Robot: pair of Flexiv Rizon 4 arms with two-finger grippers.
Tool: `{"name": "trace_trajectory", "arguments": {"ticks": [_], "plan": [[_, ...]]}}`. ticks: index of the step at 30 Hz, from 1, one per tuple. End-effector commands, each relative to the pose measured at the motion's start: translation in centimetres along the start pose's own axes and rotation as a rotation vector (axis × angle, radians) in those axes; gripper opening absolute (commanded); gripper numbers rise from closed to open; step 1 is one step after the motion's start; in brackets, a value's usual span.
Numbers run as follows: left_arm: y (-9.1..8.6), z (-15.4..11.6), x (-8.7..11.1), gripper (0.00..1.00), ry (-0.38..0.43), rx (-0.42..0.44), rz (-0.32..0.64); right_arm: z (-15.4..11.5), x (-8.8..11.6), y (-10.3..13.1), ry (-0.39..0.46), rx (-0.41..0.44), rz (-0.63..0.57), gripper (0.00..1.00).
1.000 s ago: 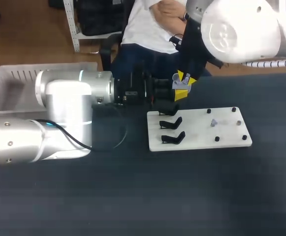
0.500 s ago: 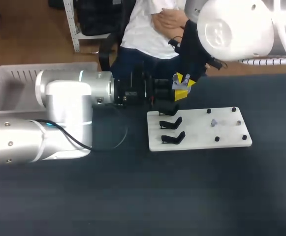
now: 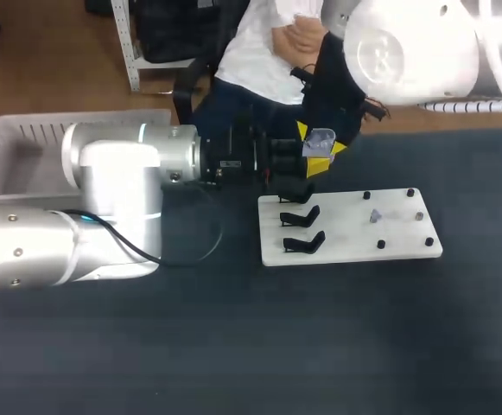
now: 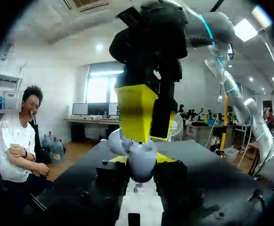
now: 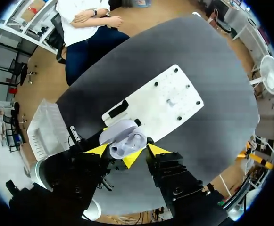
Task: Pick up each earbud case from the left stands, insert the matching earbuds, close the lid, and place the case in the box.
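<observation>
Box runs off the edge, earbud case is half buried in the left gripper, specks on the white board too tiny to tell.

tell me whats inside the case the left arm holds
The earbud case is open in the left gripper; only a pale hollow shows. Earbuds cannot be made out, and the jaws cover its lower part.

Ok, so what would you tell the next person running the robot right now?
Right gripper: letting go of the case, lid open, above the board's stand end.
Left gripper: shut on the case.
Two stands show empty.
A small piece, likely an earbud, lies on the board.
Box is off to the left.
Done: case lifted.
Left: earbuds in, lid shut, case into box.
</observation>
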State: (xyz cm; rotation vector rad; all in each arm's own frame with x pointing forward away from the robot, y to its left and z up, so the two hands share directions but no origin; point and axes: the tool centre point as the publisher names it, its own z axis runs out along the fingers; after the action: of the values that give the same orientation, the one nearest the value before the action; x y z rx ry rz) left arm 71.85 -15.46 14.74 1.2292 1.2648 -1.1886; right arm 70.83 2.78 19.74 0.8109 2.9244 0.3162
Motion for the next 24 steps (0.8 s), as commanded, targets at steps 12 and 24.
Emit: {"name": "trace_trajectory", "arguments": {"ticks": [12,24], "plan": [[0.2,0.1,0.0,0.0,0.002,0.003,-0.001,-2.1,1.9,-4.4,-0.222,-0.102,-0.37,1.0],[0.2,0.1,0.0,0.0,0.002,0.003,-0.001,-2.6,2.0,-6.2,-0.243,-0.039,-0.457,1.0]]}}
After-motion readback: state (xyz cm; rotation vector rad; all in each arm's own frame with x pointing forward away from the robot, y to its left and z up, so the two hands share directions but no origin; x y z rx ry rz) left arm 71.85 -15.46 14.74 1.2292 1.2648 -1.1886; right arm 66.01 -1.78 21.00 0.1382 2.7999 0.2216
